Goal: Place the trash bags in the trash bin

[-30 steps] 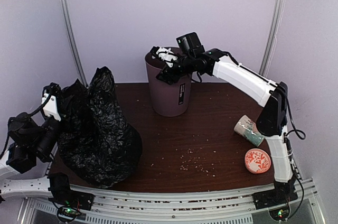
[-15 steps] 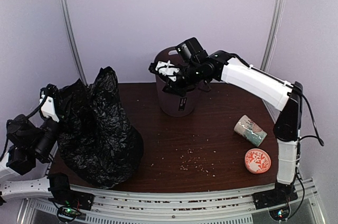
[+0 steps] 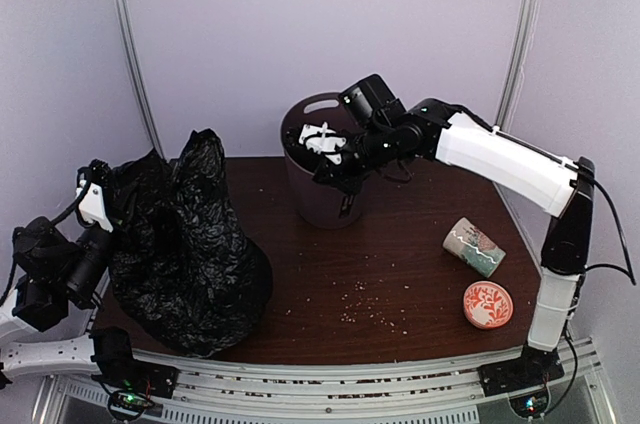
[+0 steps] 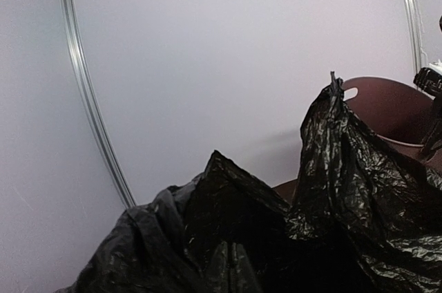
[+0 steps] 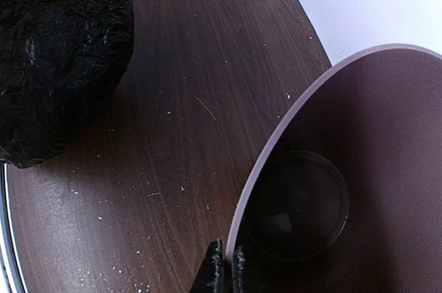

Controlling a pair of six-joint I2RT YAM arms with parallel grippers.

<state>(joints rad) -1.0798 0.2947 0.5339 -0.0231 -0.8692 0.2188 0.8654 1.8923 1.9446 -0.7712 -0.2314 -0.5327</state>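
Two grips need confirming before the transfer: what does each arm hold? [Trainee]

Right gripper [image 5: 226, 260]: fingers pinched shut on the near rim of the trash bin [image 3: 322, 194], one finger inside the wall and one outside. Left gripper [image 3: 95, 196]: closed at the left edge of the trash bag [image 3: 190, 244]. Its fingertips show in front of the plastic in the wrist view, but a hold on a fold is a judgement, not an observation. [Instructor]

Where do the task items sit? [Trainee]

Bin: at the far middle of the table [image 3: 420, 214]. It looks tipped so that its mouth faces the bag side, and no bag shows inside in the right wrist view. Bag: a large black heap at the near left, a short gap from the bin and not yet in. [Instructor]

How is the present step done well? [Trainee]

Step in hand, as judged: present the bin mouth to the bag.
1. Hold the rim pinch firm; a thin plastic wall can flex or slip.
2. Tilt no further than the base edge can bear on the table, or the bin may skid.
3. Lead with the bag's narrow peak. The heap looks wider than the opening, so feed it in gradually.
4. Route the left arm clear of the right wrist at the rim.
5. Direct any sweep away from the mug [image 3: 472, 246] and the red dish [image 3: 487, 304] at the right. [Instructor]
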